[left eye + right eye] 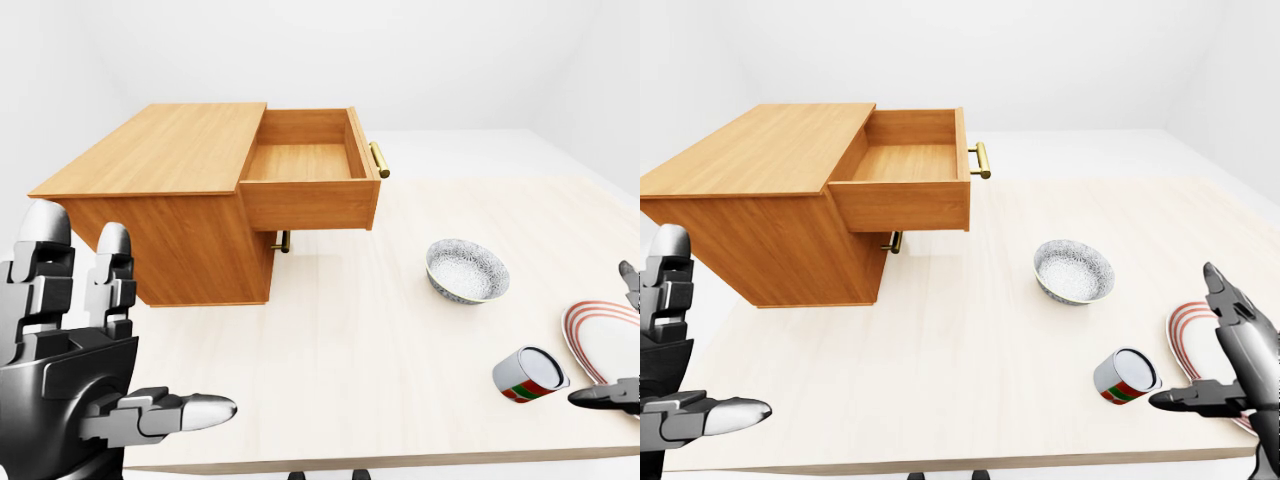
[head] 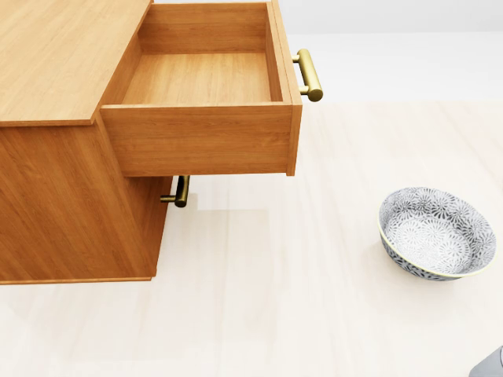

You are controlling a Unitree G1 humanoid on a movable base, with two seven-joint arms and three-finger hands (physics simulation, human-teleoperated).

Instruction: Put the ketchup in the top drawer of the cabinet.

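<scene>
The wooden cabinet point(image 1: 160, 150) stands at the left of the table, its top drawer point(image 1: 305, 162) pulled out and empty, with a brass handle point(image 1: 379, 159). A short red, white and green container point(image 1: 1126, 376), likely the ketchup, stands upright near the table's lower right edge. My right hand point(image 1: 1185, 335) is open just to its right, thumb tip a little short of it, not touching. My left hand point(image 1: 140, 320) is open at the lower left, far from the container, and holds nothing.
A patterned grey bowl point(image 1: 467, 270) sits between the cabinet and the container. A red-rimmed plate point(image 1: 600, 340) lies at the right edge, partly behind my right hand. The lower drawer's handle point(image 1: 283, 241) shows under the open drawer.
</scene>
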